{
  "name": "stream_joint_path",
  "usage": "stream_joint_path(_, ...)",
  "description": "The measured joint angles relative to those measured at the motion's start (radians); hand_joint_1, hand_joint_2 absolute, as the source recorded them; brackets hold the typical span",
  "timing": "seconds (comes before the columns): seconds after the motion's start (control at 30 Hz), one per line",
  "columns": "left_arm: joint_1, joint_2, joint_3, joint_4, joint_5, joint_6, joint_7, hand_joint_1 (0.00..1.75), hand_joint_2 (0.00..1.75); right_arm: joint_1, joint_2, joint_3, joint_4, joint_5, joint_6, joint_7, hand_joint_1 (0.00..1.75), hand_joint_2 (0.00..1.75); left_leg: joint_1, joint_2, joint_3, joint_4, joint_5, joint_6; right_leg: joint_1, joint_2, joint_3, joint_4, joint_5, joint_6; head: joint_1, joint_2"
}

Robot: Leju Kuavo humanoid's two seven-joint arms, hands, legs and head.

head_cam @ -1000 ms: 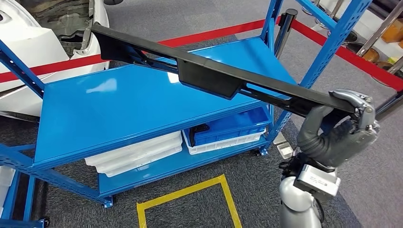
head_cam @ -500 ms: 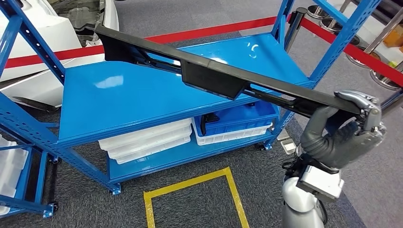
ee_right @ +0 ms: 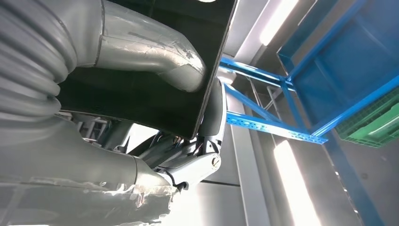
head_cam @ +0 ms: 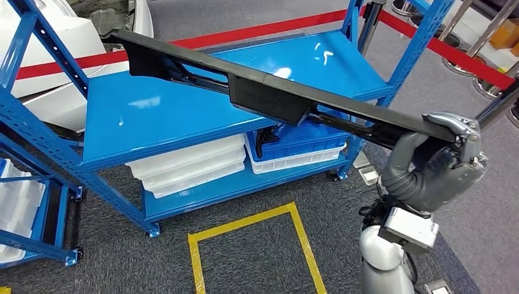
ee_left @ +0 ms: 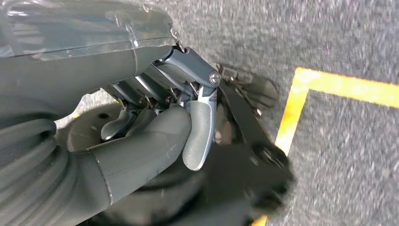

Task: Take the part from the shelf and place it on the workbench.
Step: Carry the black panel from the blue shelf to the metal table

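In the head view, the right hand (head_cam: 450,160) grips one end of the long black part (head_cam: 269,92), which hangs in the air, slanting across above the blue shelf (head_cam: 183,116) and touching none of it. White trays (head_cam: 183,168) and a blue bin (head_cam: 300,153) sit on the lower level.

The part looks stiff and fairly light, yet so long that an end hold leaves it prone to swing; a hold nearer the thick middle block would likely steady it.

In the left wrist view, the left hand (ee_left: 155,127) has its fingers curled in on nothing above grey carpet.

In the right wrist view, the thumb lies on the part's flat face and the fingers wrap its edge.
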State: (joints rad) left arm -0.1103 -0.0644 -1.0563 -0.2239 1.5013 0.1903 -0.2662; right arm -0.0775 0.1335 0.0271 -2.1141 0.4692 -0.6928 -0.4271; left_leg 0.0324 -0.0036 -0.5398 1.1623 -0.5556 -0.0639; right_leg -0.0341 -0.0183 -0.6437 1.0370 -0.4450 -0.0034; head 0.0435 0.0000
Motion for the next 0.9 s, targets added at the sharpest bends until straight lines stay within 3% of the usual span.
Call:
stream_joint_path(0.07, -0.001, 0.001, 0.000, 0.000, -0.002, -0.002, -0.002, 1.75, 1.75, 0.003, -0.001, 0.000, -0.004, 0.002, 0.000, 0.003, 1.75, 1.75, 0.000, -0.003, 0.055, -0.098, -0.019, 0.002, -0.002, 0.002, -0.025, 0.022, 0.012, 0.018, -0.002, 0.000)
stream_joint_path(0.1, -0.001, 0.001, 0.000, 0.000, -0.003, -0.002, -0.003, 1.75, 1.75, 0.004, -0.002, 0.000, -0.005, 0.003, 0.000, 0.003, 1.75, 1.75, -0.005, -0.004, 0.060, -0.117, -0.030, 0.010, -0.001, 0.003, -0.030, 0.025, 0.020, 0.027, -0.002, 0.000)
stream_joint_path(0.17, -0.001, 0.001, 0.000, 0.000, -0.003, -0.003, -0.004, 1.75, 1.75, 0.005, -0.003, 0.000, -0.007, 0.003, 0.000, 0.004, 1.75, 1.75, -0.006, -0.001, 0.047, -0.116, -0.021, 0.036, -0.002, 0.003, -0.033, 0.021, 0.033, 0.043, 0.001, 0.000)
stream_joint_path(0.2, -0.001, 0.001, 0.000, 0.000, -0.004, -0.003, -0.004, 1.75, 1.75, 0.006, -0.004, 0.000, -0.007, 0.003, 0.000, 0.004, 1.75, 1.75, -0.006, 0.002, 0.037, -0.115, -0.011, 0.049, -0.004, 0.004, -0.038, 0.027, 0.019, 0.048, 0.004, 0.000)
stream_joint_path(0.23, -0.002, 0.001, 0.000, 0.000, -0.004, -0.004, -0.004, 1.75, 1.75, 0.008, -0.006, 0.001, -0.008, 0.002, 0.000, 0.004, 1.75, 1.75, -0.006, 0.006, 0.025, -0.116, 0.001, 0.062, -0.004, 0.005, -0.045, 0.051, -0.018, 0.050, 0.007, 0.000)
stream_joint_path(0.33, -0.004, 0.001, 0.000, 0.000, -0.006, -0.007, -0.003, 1.75, 1.75, 0.012, -0.009, 0.001, -0.011, 0.002, 0.000, 0.007, 1.75, 1.75, -0.014, 0.012, -0.023, -0.116, 0.040, 0.085, -0.001, 0.008, -0.078, 0.222, -0.175, 0.049, 0.021, 0.000)
stream_joint_path(0.37, -0.005, 0.001, 0.000, 0.000, -0.007, -0.009, -0.003, 1.75, 1.75, 0.015, -0.010, 0.001, -0.012, 0.001, 0.000, 0.008, 1.75, 1.75, -0.019, 0.013, -0.041, -0.115, 0.054, 0.088, 0.001, 0.009, -0.082, 0.280, -0.196, 0.048, 0.024, 0.000)
stream_joint_path(0.4, -0.005, 0.001, 0.000, 0.000, -0.009, -0.010, -0.003, 1.75, 1.75, 0.018, -0.011, 0.001, -0.013, -0.001, 0.000, 0.008, 1.75, 1.75, -0.024, 0.014, -0.060, -0.115, 0.068, 0.090, 0.003, 0.010, -0.074, 0.316, -0.191, 0.045, 0.026, 0.000)
stream_joint_path(0.43, -0.005, 0.001, 0.000, 0.000, -0.011, -0.010, -0.003, 1.75, 1.75, 0.021, -0.012, 0.001, -0.013, -0.004, 0.000, 0.008, 1.75, 1.75, -0.029, 0.015, -0.078, -0.114, 0.081, 0.091, 0.005, 0.011, -0.051, 0.318, -0.166, 0.039, 0.027, 0.000)
stream_joint_path(0.5, -0.005, 0.000, 0.000, 0.000, -0.015, -0.011, -0.003, 1.75, 1.75, 0.022, -0.015, 0.001, -0.015, -0.007, 0.000, 0.008, 1.75, 1.75, -0.034, 0.015, -0.108, -0.113, 0.107, 0.089, 0.012, 0.014, 0.048, 0.219, -0.114, 0.021, 0.027, 0.000)
stream_joint_path(0.57, -0.006, 0.000, 0.000, 0.000, -0.017, -0.011, -0.003, 1.75, 1.75, 0.021, -0.016, 0.001, -0.019, -0.008, 0.000, 0.006, 1.75, 1.75, -0.038, 0.013, -0.124, -0.113, 0.130, 0.083, 0.025, 0.017, 0.176, 0.044, -0.128, 0.005, 0.027, 0.000)
stream_joint_path(0.6, -0.007, 0.000, 0.000, 0.000, -0.017, -0.011, -0.003, 1.75, 1.75, 0.020, -0.017, 0.001, -0.021, -0.008, 0.000, 0.005, 1.75, 1.75, -0.038, 0.013, -0.128, -0.116, 0.143, 0.079, 0.031, 0.018, 0.216, -0.020, -0.142, 0.001, 0.025, 0.000)
stream_joint_path(0.63, -0.007, 0.000, 0.000, 0.000, -0.017, -0.011, -0.003, 1.75, 1.75, 0.019, -0.017, 0.001, -0.023, -0.008, 0.000, 0.005, 1.75, 1.75, -0.037, 0.012, -0.131, -0.122, 0.157, 0.073, 0.036, 0.018, 0.233, -0.058, -0.148, -0.001, 0.024, 0.000)
stream_joint_path(0.7, -0.004, 0.000, 0.000, 0.000, -0.018, -0.010, -0.002, 1.75, 1.75, 0.019, -0.018, 0.001, -0.024, -0.009, 0.000, 0.005, 1.75, 1.75, -0.034, 0.010, -0.141, -0.129, 0.171, 0.061, 0.036, 0.015, 0.218, -0.071, -0.127, -0.010, 0.023, 0.000)
stream_joint_path(0.73, -0.003, 0.000, 0.000, 0.001, -0.018, -0.009, -0.002, 1.75, 1.75, 0.020, -0.018, 0.001, -0.024, -0.009, 0.000, 0.004, 1.75, 1.75, -0.033, 0.009, -0.149, -0.117, 0.148, 0.055, 0.034, 0.013, 0.205, -0.074, -0.113, -0.018, 0.020, 0.000)
stream_joint_path(0.77, -0.001, 0.000, 0.000, 0.001, -0.018, -0.008, -0.002, 1.75, 1.75, 0.020, -0.018, 0.001, -0.024, -0.009, 0.000, 0.004, 1.75, 1.75, -0.033, 0.007, -0.160, -0.085, 0.104, 0.050, 0.031, 0.010, 0.189, -0.075, -0.098, -0.025, 0.016, 0.000)
stream_joint_path(0.83, 0.000, 0.000, 0.000, 0.001, -0.018, -0.006, -0.002, 1.75, 1.75, 0.020, -0.018, 0.001, -0.024, -0.011, 0.000, 0.005, 1.75, 1.75, -0.030, 0.006, -0.181, 0.031, -0.011, 0.045, 0.033, 0.008, 0.155, -0.071, -0.072, -0.033, 0.005, 0.000)
stream_joint_path(0.87, 0.000, 0.000, 0.000, 0.001, -0.019, -0.005, -0.003, 1.75, 1.75, 0.020, -0.018, 0.001, -0.024, -0.013, 0.000, 0.005, 1.75, 1.75, -0.030, 0.006, -0.187, 0.097, -0.044, 0.043, 0.034, 0.007, 0.135, -0.066, -0.061, -0.033, 0.003, 0.000)
stream_joint_path(0.9, 0.000, 0.000, 0.000, 0.001, -0.019, -0.004, -0.003, 1.75, 1.75, 0.020, -0.018, 0.001, -0.024, -0.013, 0.000, 0.005, 1.75, 1.75, -0.030, 0.006, -0.185, 0.148, -0.049, 0.044, 0.035, 0.006, 0.114, -0.059, -0.049, -0.033, 0.001, 0.000)
